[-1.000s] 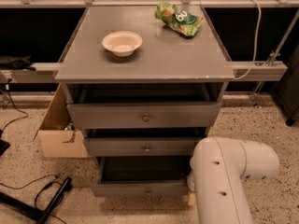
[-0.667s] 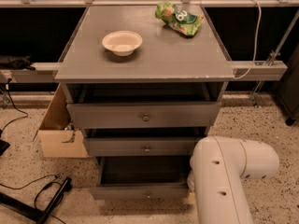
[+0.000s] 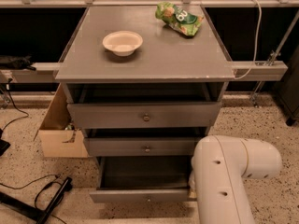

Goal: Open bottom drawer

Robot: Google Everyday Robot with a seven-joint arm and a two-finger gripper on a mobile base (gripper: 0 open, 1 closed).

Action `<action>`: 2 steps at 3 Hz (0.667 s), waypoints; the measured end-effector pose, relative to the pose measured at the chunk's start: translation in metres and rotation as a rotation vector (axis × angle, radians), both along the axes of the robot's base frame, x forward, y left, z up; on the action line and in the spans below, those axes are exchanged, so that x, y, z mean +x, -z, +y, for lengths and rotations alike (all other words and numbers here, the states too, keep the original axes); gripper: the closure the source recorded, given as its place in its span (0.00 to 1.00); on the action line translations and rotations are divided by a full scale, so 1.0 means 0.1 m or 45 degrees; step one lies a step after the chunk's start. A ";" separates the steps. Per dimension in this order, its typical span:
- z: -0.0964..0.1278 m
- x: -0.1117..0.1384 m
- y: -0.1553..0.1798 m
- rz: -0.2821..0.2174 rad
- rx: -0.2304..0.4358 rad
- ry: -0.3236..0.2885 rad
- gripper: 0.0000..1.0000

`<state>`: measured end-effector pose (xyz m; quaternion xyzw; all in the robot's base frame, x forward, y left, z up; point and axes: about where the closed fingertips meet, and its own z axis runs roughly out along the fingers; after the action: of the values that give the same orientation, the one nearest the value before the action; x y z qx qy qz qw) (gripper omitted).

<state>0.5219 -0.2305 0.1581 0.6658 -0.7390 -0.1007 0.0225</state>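
Evidently your bottom drawer (image 3: 140, 196), with the worktop (image 3: 154, 59) above it, stands pulled out; your pincer hides behind the white arm (image 3: 224, 181) at that drawer's right end, probably to pull it, so you cannot tell its grip

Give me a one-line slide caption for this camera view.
Bottom drawer stands pulled out of the grey cabinet, white robot arm at its right end, claw out of sight.

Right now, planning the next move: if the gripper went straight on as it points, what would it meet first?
Cannot say surely: the gripper is hidden behind the white arm at the right end of the bottom drawer; probably that drawer.
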 end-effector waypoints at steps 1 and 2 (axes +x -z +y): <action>-0.04 -0.02 -0.01 -0.006 -0.017 0.013 1.00; 0.00 -0.03 -0.01 -0.006 -0.017 0.013 1.00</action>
<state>0.5194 -0.2305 0.1586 0.6622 -0.7430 -0.0942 0.0247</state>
